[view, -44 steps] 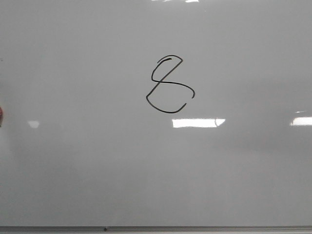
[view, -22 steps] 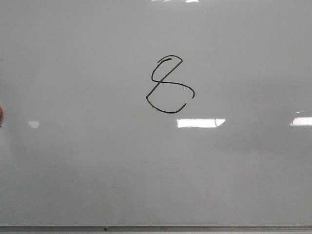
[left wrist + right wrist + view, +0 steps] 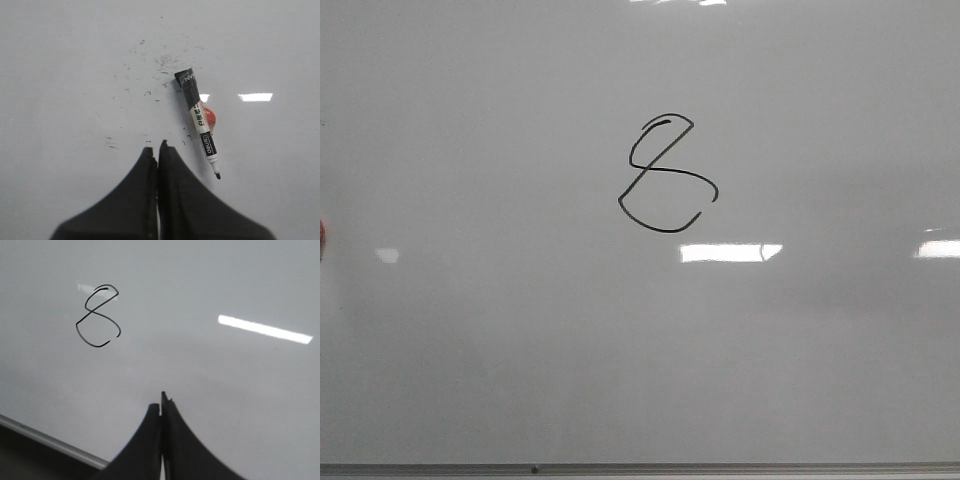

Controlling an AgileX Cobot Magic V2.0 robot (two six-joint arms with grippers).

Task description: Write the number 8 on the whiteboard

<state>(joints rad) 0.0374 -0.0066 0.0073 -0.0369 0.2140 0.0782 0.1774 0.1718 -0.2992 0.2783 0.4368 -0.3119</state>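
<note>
A thin black number 8 [image 3: 667,174] with an unclosed lower loop is drawn on the whiteboard [image 3: 520,350], a little above the middle. It also shows in the right wrist view [image 3: 97,316]. My left gripper [image 3: 156,148] is shut and empty, its tips close over the board. An uncapped black-and-white marker [image 3: 199,120] lies on the board just beside it, tip towards the gripper, with a red blob next to it. My right gripper [image 3: 161,401] is shut and empty above the board, away from the 8.
The board's grey frame edge runs along the front [image 3: 640,468] and shows in the right wrist view [image 3: 45,440]. Small black smudges [image 3: 160,62] dot the board near the marker. A red spot [image 3: 322,238] sits at the far left edge.
</note>
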